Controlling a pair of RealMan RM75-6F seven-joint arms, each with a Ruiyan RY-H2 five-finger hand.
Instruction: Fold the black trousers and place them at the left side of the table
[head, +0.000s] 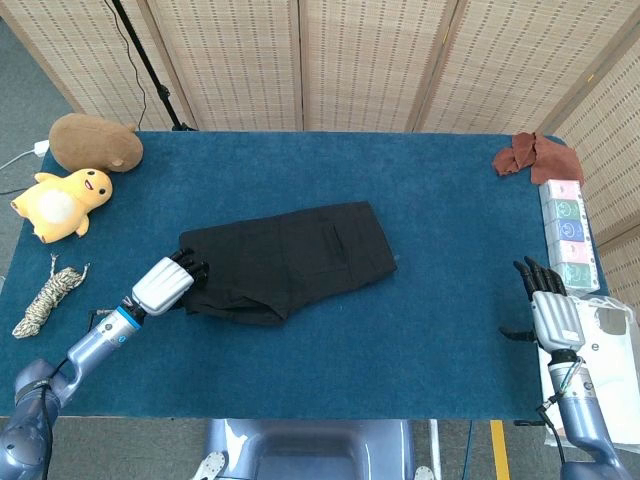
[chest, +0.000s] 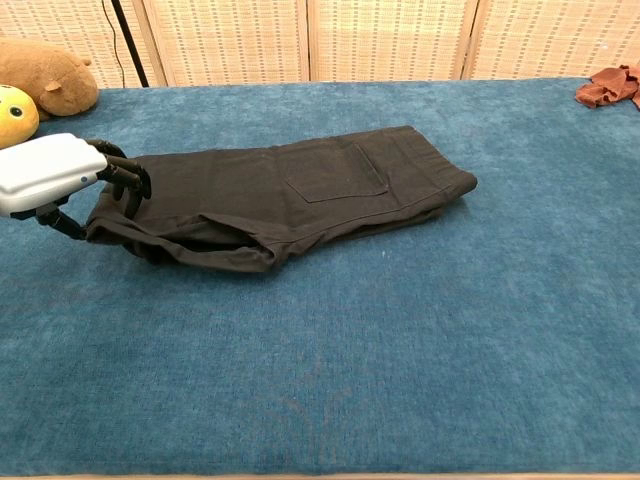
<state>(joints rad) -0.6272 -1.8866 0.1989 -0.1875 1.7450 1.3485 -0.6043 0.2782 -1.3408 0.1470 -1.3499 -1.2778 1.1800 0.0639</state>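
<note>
The black trousers (head: 290, 258) lie folded a little left of the table's middle, with the back pocket facing up (chest: 300, 195). My left hand (head: 165, 284) is at their left end. Its fingers curl over the cloth edge with the thumb beneath (chest: 50, 172), and that end is slightly raised and bunched. My right hand (head: 548, 305) hovers at the table's right edge, fingers apart and holding nothing. The chest view does not show it.
A brown plush (head: 95, 142), a yellow duck plush (head: 62, 203) and a coil of rope (head: 50, 297) sit along the left side. A rust-red cloth (head: 535, 155) and a row of pastel boxes (head: 565, 235) lie at the right edge.
</note>
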